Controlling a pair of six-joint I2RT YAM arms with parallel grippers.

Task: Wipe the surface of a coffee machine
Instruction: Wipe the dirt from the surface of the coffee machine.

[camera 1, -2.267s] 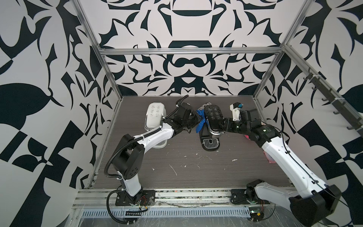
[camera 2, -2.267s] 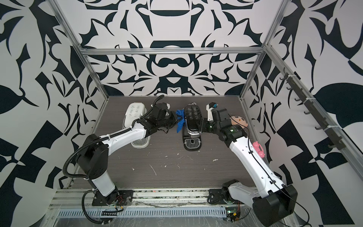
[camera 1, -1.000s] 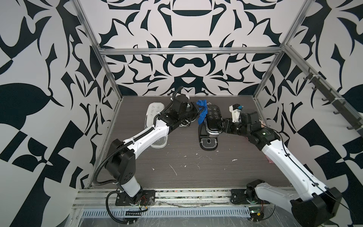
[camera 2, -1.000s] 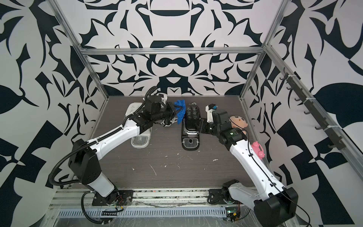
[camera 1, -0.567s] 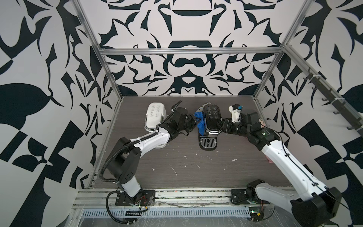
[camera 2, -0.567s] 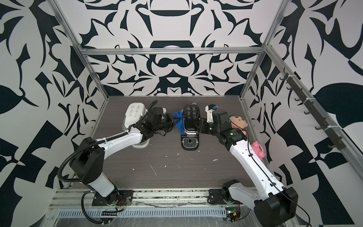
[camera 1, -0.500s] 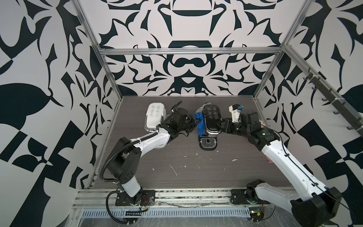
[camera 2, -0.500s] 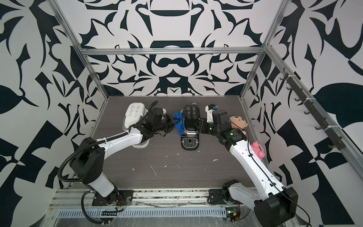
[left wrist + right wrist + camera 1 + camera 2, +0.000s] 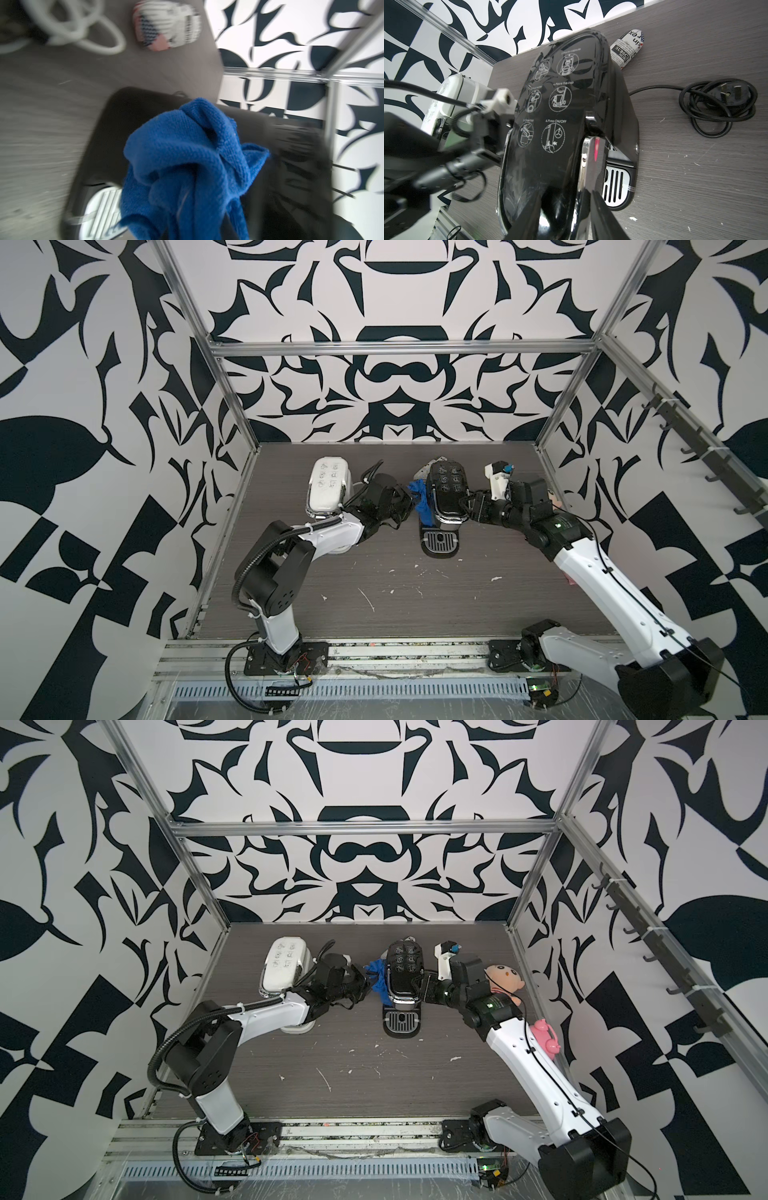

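Observation:
The black coffee machine (image 9: 445, 493) (image 9: 402, 973) stands at the back middle of the table, its glossy lid (image 9: 550, 116) printed with white diagrams. My left gripper (image 9: 409, 506) (image 9: 365, 982) is shut on a bunched blue cloth (image 9: 420, 501) (image 9: 376, 977) (image 9: 187, 155), which presses against the machine's left side. The cloth hides the left fingers in the left wrist view. My right gripper (image 9: 468, 506) (image 9: 424, 982) (image 9: 566, 203) grips the machine from its right, one finger on each side of the lid's edge.
A white coffee machine (image 9: 328, 485) (image 9: 283, 965) stands behind the left arm. A doll (image 9: 503, 977) and a pink toy (image 9: 546, 1038) lie by the right wall. A coiled black power cable (image 9: 716, 104) lies to the right of the black machine and a printed pouch (image 9: 629, 47) behind it. White crumbs dot the table.
My left gripper has carried the blue cloth from the machine's upper back down along its left side toward the front. The right gripper has kept its hold.

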